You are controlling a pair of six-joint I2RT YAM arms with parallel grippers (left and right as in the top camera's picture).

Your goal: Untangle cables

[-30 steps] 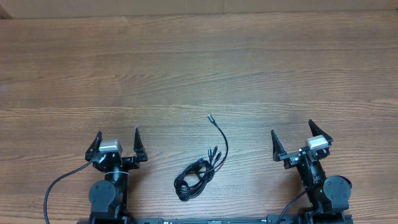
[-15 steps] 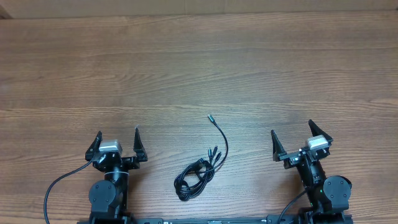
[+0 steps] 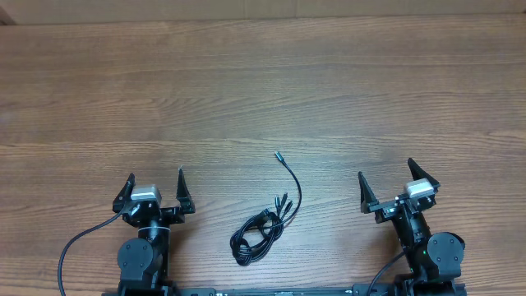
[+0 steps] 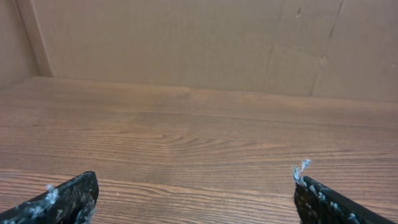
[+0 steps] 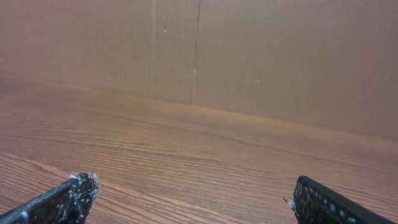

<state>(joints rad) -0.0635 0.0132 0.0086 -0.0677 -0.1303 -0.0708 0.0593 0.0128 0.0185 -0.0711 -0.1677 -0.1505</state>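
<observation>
Overhead first: cables (image 3: 263, 226) bunched in a small black knot on the near part of the table (image 3: 246, 82), between the two arms and well apart from both, with one loose strand curving off toward the far side and ending in a small plug (image 3: 278, 154). Wide spread on the left gripper (image 3: 154, 187), clamped on nothing; same on the right gripper (image 3: 397, 182), parted and bare. Nothing gripped yet, so probably right at the start. Risks from here: pinching the whole knot instead of one strand and merely dragging the lump across the wood; tugging hard on the loose end and cinching the loops tighter; closing off-centre on so thin a cord and losing it out of the grip; jabbing down into the table while trying to get under it. Over to the left wrist: only two dark fingertips (image 4: 62, 199) at the bottom corners, far apart, bare wood and a brown wall (image 4: 186, 50) beyond, no cord anywhere in sight, so easy to miss the knot if guided by this view alone. Right wrist, same story: fingertips (image 5: 56, 202) wide apart, wood, wall, no cord. Also worth watching: both arms heading for the middle at once and bumping together over the knot.
</observation>
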